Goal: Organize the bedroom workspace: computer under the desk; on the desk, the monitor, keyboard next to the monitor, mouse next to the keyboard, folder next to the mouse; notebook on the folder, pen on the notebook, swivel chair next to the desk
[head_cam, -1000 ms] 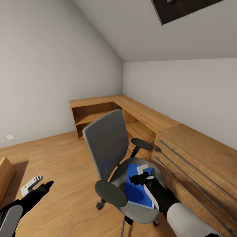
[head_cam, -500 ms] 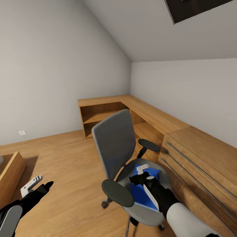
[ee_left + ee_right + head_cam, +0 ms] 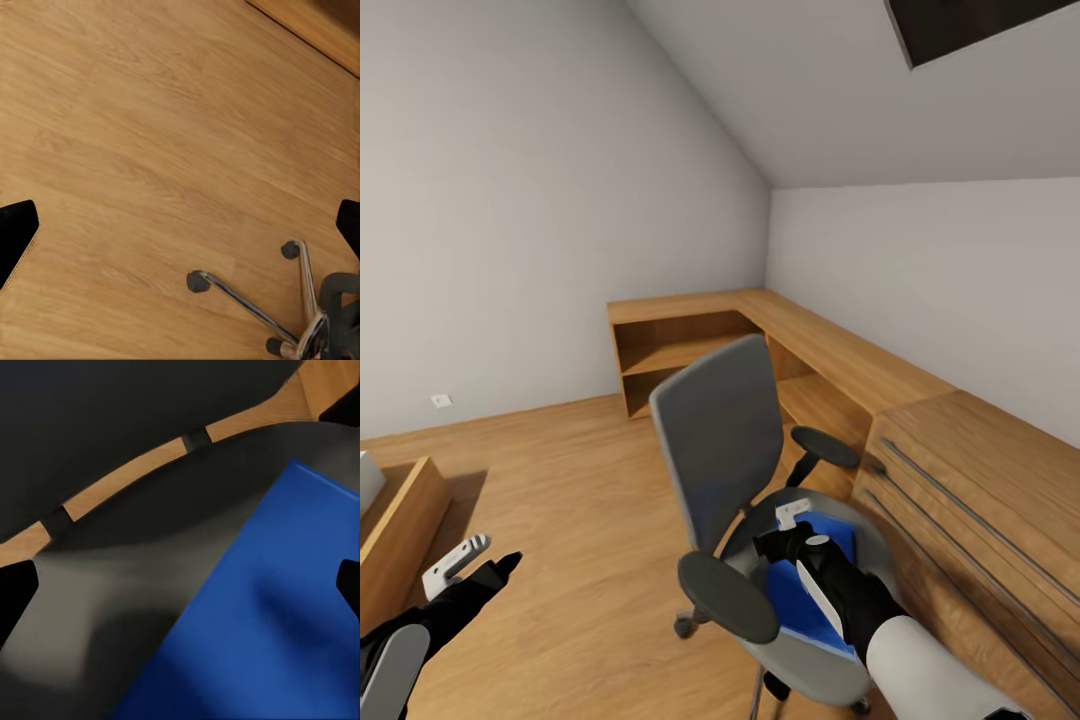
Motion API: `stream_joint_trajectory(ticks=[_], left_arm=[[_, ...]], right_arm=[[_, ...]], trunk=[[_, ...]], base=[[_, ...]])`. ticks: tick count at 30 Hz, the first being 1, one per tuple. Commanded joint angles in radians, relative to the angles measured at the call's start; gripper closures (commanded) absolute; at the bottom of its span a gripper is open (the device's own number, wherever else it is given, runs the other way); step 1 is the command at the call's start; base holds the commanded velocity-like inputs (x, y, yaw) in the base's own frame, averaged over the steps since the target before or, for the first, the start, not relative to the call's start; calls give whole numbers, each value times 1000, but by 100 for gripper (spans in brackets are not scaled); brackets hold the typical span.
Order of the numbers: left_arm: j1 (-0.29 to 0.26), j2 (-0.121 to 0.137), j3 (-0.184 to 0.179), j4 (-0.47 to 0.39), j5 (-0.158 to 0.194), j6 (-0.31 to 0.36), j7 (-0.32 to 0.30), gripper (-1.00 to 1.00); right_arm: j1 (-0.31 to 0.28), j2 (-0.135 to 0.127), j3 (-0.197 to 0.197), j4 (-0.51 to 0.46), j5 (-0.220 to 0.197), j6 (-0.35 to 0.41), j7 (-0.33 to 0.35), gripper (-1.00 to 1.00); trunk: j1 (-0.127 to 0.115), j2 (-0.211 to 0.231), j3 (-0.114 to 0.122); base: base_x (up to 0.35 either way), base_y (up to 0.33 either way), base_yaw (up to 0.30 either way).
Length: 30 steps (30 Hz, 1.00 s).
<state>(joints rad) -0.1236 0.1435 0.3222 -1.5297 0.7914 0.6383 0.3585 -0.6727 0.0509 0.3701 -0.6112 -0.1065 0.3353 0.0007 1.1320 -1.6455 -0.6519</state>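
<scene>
Head view: my right gripper (image 3: 788, 530), black with one white finger, hangs over the grey padded seat of the swivel chair (image 3: 725, 450), an office chair with a grey back, black armrests and a chrome star base on black casters. Just below the gripper lies the flat bright-blue rectangular folder (image 3: 810, 590), resting on the seat and partly covered by my black-and-white forearm. In the right wrist view the folder (image 3: 262, 615) fills the near side of the seat, and my two dark fingertips sit at opposite edges of the picture, spread wide with nothing between them; the gripper has hold of nothing. My left gripper (image 3: 470, 565) hovers low over the light wooden plank floor (image 3: 560, 500), well apart from the chair; in the left wrist view its fingertips likewise stand far apart at the picture's edges, empty, above bare floor and the chair's chrome legs and casters (image 3: 247, 300). Behind the chair an L-shaped light wooden shelf unit (image 3: 760, 330) runs along two walls, joining a light wooden drawer chest with long dark bar handles (image 3: 970, 500) just beside the chair. A small white wall socket (image 3: 440, 401) sits low on the left wall. No brand, label or writing can be read on any surface.
</scene>
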Motion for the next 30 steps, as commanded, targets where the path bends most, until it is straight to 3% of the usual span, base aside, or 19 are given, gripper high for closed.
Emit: stream_joint_trajectory(ticks=[1,10,27,30], left_arm=[[-1,0,0,-1,3,3,8,-100],[-1,-1,-10,-1,-36,4,7,-100],[-1,-1,-11,-6,-41,2,8,-100],[-1,-1,-11,-6,-41,2,8,-100]], right_arm=[[-1,-1,3,-1,-10,4,-2,-100],[-1,-3,2,-1,-9,4,-1,-100],[-1,-5,2,5,-7,7,-17,-100],[-1,-5,2,12,-7,7,-20,-100]], trunk=[[0,0,-1],[0,0,-1],[0,0,-1],[12,-21,-10]], base=[[233,0,7],[176,0,3],[13,0,0],[0,0,0]])
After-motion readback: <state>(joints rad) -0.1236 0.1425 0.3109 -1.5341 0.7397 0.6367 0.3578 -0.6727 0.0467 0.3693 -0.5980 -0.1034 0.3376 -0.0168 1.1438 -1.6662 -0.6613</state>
